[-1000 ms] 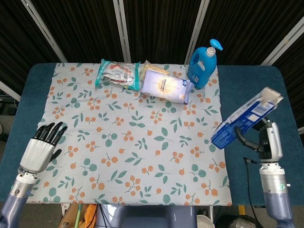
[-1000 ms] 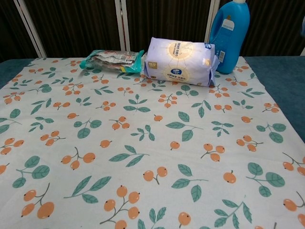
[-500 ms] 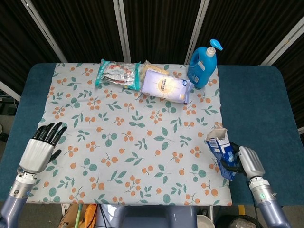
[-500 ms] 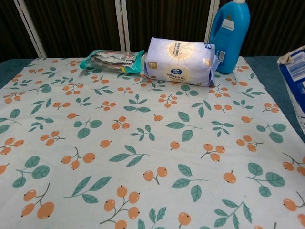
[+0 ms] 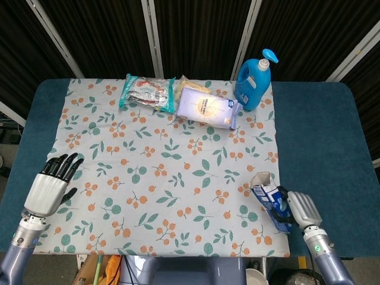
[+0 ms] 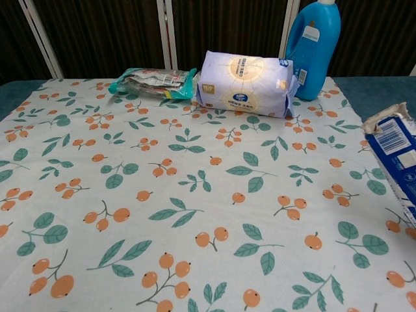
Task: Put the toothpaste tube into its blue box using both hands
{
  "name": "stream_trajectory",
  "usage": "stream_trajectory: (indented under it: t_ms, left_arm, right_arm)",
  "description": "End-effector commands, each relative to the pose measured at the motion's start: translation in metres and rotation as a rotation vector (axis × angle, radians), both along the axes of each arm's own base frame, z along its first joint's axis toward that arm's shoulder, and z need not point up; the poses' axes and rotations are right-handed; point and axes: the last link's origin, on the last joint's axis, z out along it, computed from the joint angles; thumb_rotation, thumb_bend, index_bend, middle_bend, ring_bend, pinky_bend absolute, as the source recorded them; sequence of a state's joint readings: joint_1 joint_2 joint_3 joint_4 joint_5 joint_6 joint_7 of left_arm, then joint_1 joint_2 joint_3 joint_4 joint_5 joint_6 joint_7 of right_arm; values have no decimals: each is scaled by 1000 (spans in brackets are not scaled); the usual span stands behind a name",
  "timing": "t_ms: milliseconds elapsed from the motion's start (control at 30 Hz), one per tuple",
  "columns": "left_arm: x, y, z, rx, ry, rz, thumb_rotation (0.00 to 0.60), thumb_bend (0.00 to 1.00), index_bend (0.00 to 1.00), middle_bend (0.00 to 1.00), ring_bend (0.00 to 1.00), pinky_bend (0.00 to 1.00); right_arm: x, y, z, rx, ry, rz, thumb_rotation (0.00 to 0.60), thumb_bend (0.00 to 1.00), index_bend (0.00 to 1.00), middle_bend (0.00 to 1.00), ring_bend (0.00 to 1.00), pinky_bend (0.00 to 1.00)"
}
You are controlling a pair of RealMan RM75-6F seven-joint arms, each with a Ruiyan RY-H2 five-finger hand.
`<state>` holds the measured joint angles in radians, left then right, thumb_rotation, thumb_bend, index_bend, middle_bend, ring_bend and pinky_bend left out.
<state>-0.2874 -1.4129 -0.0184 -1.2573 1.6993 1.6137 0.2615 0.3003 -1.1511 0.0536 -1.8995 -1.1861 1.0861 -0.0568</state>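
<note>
The right hand [image 5: 301, 209] has its fingers wrapped round the lower end of the blue box [image 5: 270, 198], gripping it low over the near right corner of the floral cloth [image 5: 172, 172]; the box tilts up and leftward, its torn-looking open flaps at the top — a pose that, by my reading, is part of lowering the box to set it down on the table; in the chest view only the box [image 6: 396, 162] shows at the right edge, the hand itself hidden. The left hand [image 5: 48, 189] holds nothing, dark fingers extended and slightly apart, hovering over the cloth's near left edge, well apart from the box. The toothpaste tube I cannot find — possibly inside the box already, possibly out of frame. Along the far edge lie a snack packet [image 5: 145, 91], a tissue pack [image 5: 206, 107] and a blue detergent bottle [image 5: 254, 82], none involved.
</note>
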Motion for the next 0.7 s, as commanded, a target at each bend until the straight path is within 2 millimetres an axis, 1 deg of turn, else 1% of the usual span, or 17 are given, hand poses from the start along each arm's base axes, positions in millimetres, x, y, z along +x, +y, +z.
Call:
stream_trajectory:
  t_ms: [33, 100, 133, 300, 433, 500, 667, 700]
  left_arm:
    - [0, 0, 0, -2, -1, 3, 600, 130, 167, 144, 191, 244]
    - [0, -1, 1, -2, -3, 5, 600, 130, 165, 144, 191, 241]
    - [0, -1, 1, -3, -6, 7, 600, 130, 164, 143, 191, 241]
    - [0, -1, 3, -3, -30, 19, 600, 130, 158, 140, 189, 235]
    - [-1, -2, 6, -6, -59, 39, 600, 130, 137, 116, 166, 207]
    - [-1, -4, 8, -12, -74, 53, 600, 127, 118, 96, 143, 182]
    - [-5, -12, 14, -34, -79, 109, 600, 110, 82, 40, 80, 127]
    - [-6, -14, 16, -36, -83, 126, 600, 105, 75, 29, 70, 122]
  right_arm:
    - [4, 3, -3, 28, -4, 11, 600, 374, 33, 230, 170, 282]
    - [6, 4, -4, 36, -2, 19, 600, 345, 0, 165, 108, 226]
    - [8, 5, -4, 40, -2, 25, 600, 336, 0, 143, 87, 206]
    - [10, 5, -2, 27, -15, 27, 600, 325, 0, 115, 63, 188]
    - [10, 5, 4, 3, -25, 22, 600, 325, 0, 108, 54, 182]
    - [8, 5, 10, -18, -16, 23, 600, 325, 0, 102, 45, 171]
    - [-11, 5, 37, -117, 102, 29, 600, 325, 0, 94, 37, 160]
    - [-17, 4, 45, -155, 153, 39, 600, 325, 0, 86, 26, 149]
